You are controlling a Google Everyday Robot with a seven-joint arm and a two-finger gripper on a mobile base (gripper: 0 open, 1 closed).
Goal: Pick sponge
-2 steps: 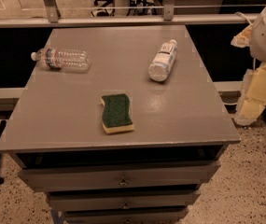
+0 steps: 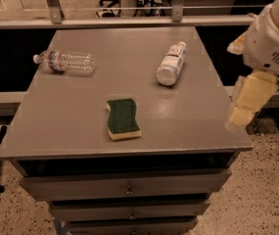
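The sponge (image 2: 123,119) is lying flat on the table (image 2: 56,126), a little below and left of the frame's centre, green side up, with its pale foam showing along the near edge. It is sitting near the table's front edge and nothing is touching it. A clear bottle (image 2: 65,61) is lying on its side in the upper left, and a white bottle (image 2: 172,64) is lying above and right of the sponge. Both are well apart from it.

The gripper (image 2: 240,112) is hanging at the right of the frame, just off the table's right edge, pointing down and slightly left. The arm (image 2: 271,38) is filling the upper right corner. Whether the gripper is spread or closed I cannot tell from this view. It is holding nothing, as the sponge is lying untouched.

Judging from this, the reach is only beginning and the grasp is not yet under way. The next move is calling for the gripper to travel left across the table until it is above the sponge. Its pads should be lining up across the sponge's narrow width before it descends. The path from the right is passing below the white bottle, so staying low in the frame should be keeping clear of it. The sponge is thin and soft, so the descent needs to be reaching almost to the tabletop.
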